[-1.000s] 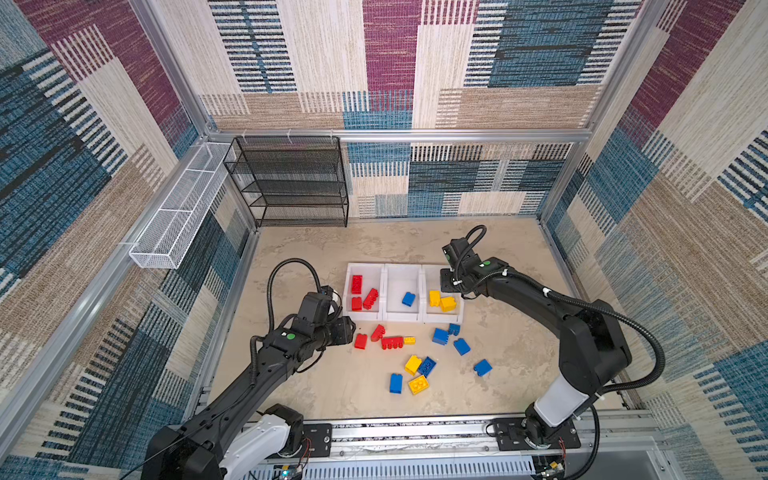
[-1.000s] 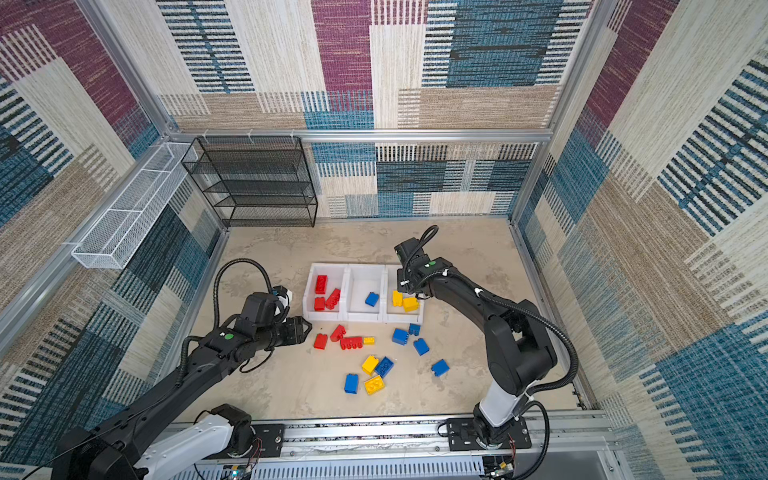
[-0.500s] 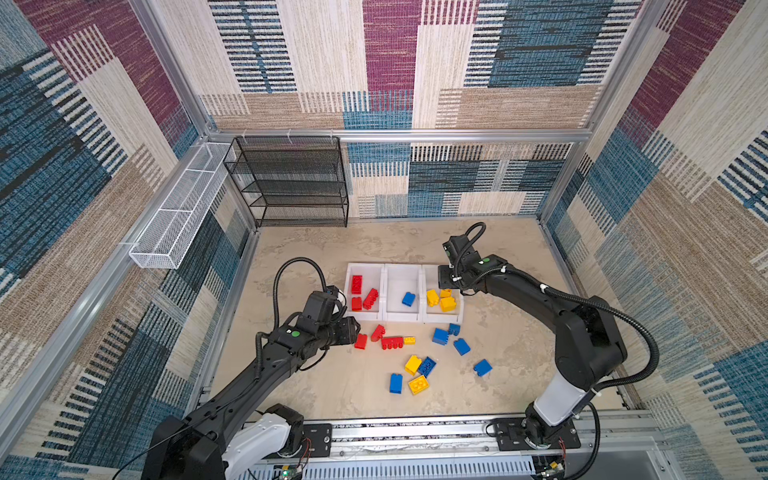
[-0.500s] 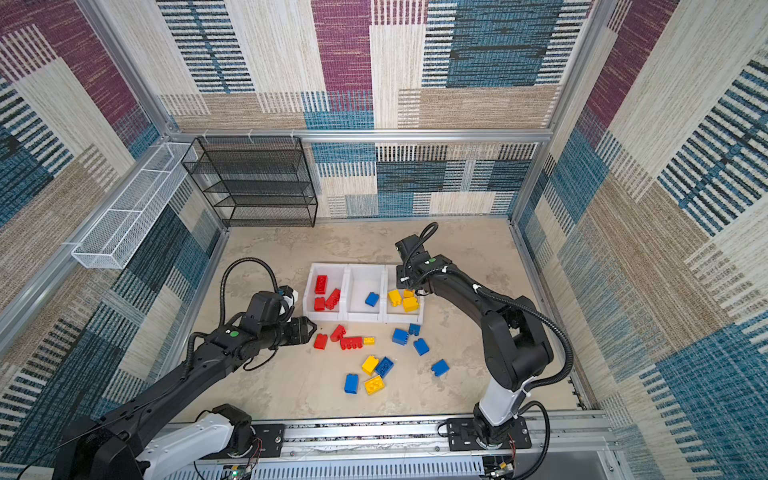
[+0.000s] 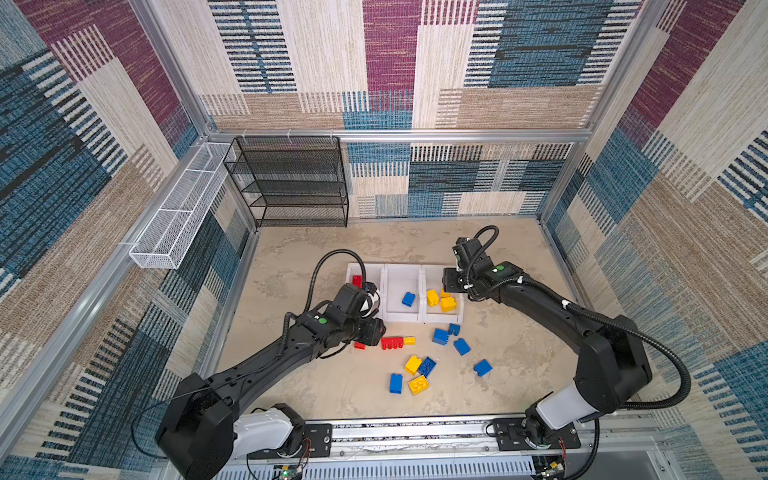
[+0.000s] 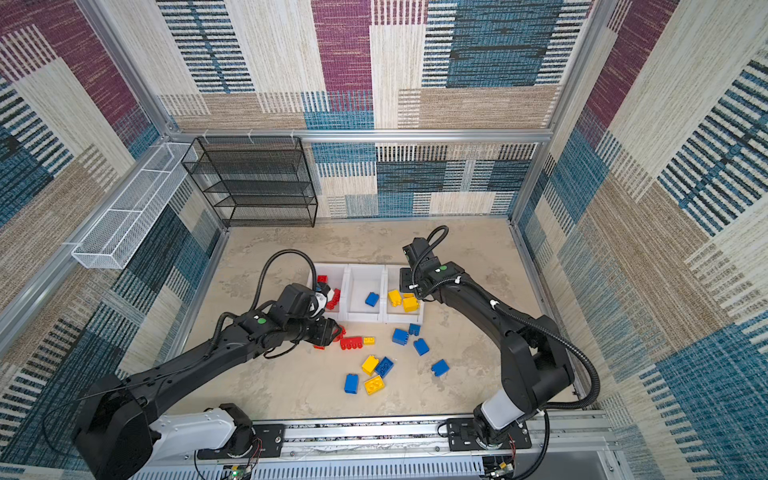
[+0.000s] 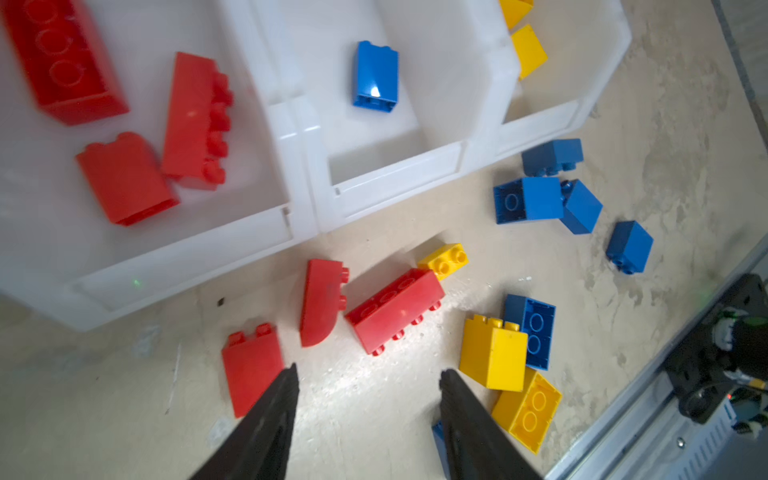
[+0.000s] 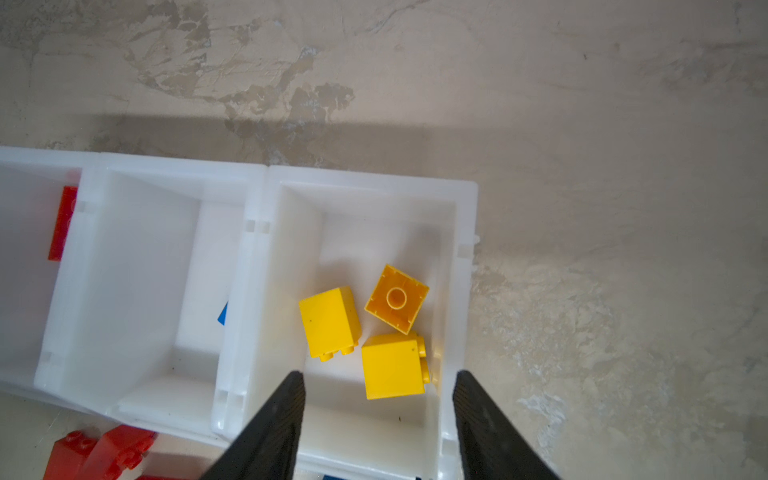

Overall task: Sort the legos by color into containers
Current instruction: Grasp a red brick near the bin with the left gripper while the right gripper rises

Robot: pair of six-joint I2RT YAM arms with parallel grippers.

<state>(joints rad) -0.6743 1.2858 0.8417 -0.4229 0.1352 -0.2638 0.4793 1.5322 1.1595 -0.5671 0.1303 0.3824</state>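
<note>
Three joined white containers (image 5: pixel 401 318) sit mid-floor. The left one holds red legos (image 7: pixel 124 178), the middle one a blue lego (image 5: pixel 408 299), and the right one three yellow legos (image 8: pixel 392 365). My right gripper (image 8: pixel 379 377) hangs open and empty over the right container (image 8: pixel 465 216), seen in a top view too (image 5: pixel 449 286). My left gripper (image 7: pixel 369 376) is open and low over the floor in front of the containers. Just beyond its tips lie a long red lego (image 7: pixel 395 309), a curved red one (image 7: pixel 320 301) and a plain rectangular red one (image 7: pixel 251 368).
Loose blue legos (image 5: pixel 440 336) and yellow legos (image 5: pixel 412 364) are scattered on the floor in front of the containers. A black mesh rack (image 5: pixel 291 183) stands at the back left. A white wire basket (image 5: pixel 178 212) hangs on the left wall. The arms' base rail (image 5: pixel 415 432) runs along the front.
My right gripper has opened above the right container. My left gripper has moved right, up to the red legos on the floor, still open.
</note>
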